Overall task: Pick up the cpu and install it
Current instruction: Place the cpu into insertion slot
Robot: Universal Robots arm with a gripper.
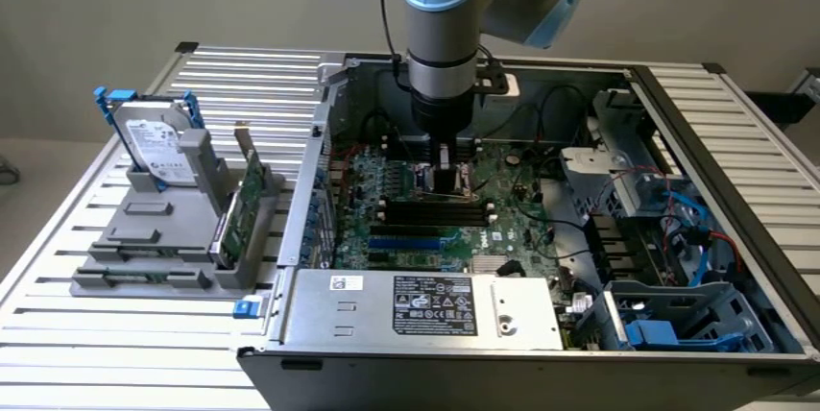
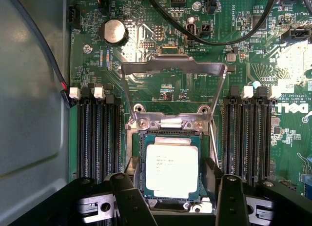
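In the exterior view, a blue-and-grey robot arm [image 1: 445, 8] comes down from twelve o'clock into an open grey metal computer case [image 1: 384, 310]. Its black two-fingered gripper [image 1: 446, 157] hides the socket beneath it. At nine o'clock of the case, a silver hard drive with a white label [image 1: 160, 147] stands in a grey holder. In the wrist view, the cpu [image 2: 172, 170], a small flat square chip with a silvery metal top, lies in the square black-and-metal socket frame [image 2: 170, 124] on the green motherboard [image 2: 273, 50]. The metal face is up, the edges run parallel to the black memory slots [image 2: 100, 138] on either side, and no axis looks clearly longer. Its printing is too faint to read. The gripper's fingers [image 2: 127, 196] stand apart, flanking the chip without clamping it and covering the socket's near edge. The hinged metal plate [image 2: 173, 65] is raised.
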